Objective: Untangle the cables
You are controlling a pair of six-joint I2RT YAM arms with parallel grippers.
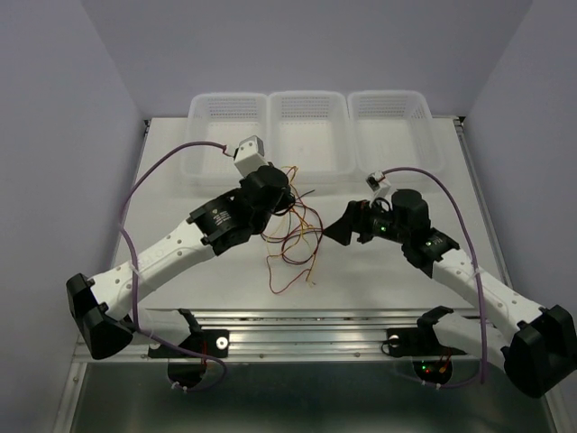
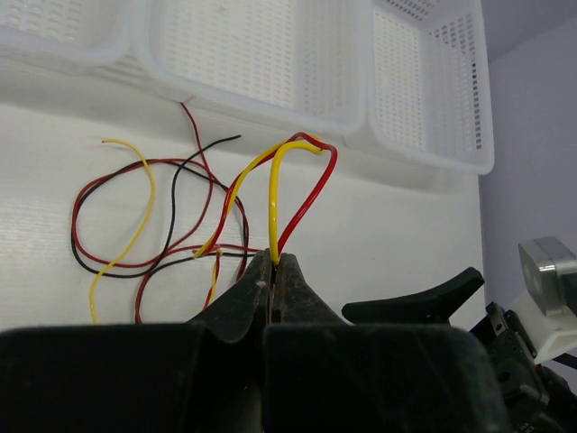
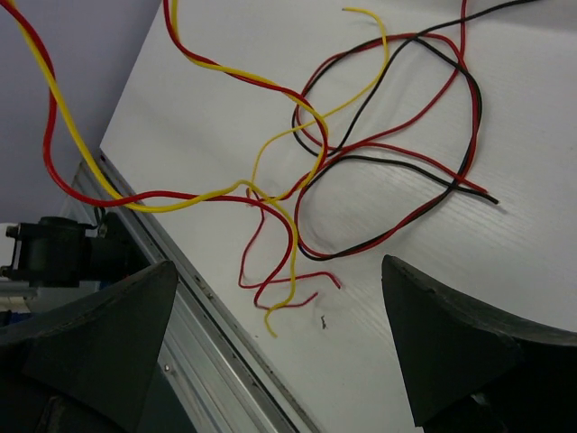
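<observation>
A loose tangle of thin red, yellow and black cables [image 1: 293,236] lies on the white table between my two arms. My left gripper [image 2: 273,262] is shut on a yellow cable [image 2: 273,203] and a red cable [image 2: 306,194], which rise from the jaws in a tight loop. In the top view the left gripper [image 1: 281,197] sits at the tangle's upper left. My right gripper [image 1: 335,233] is open and empty just right of the tangle, above the table. Its view shows the cables [image 3: 379,162] spread below, none between its fingers [image 3: 451,334].
Three white mesh baskets [image 1: 311,126] stand in a row along the far edge of the table. A metal rail [image 1: 306,320] runs along the near edge, close to the lowest cable ends. Purple arm cables arc beside each arm.
</observation>
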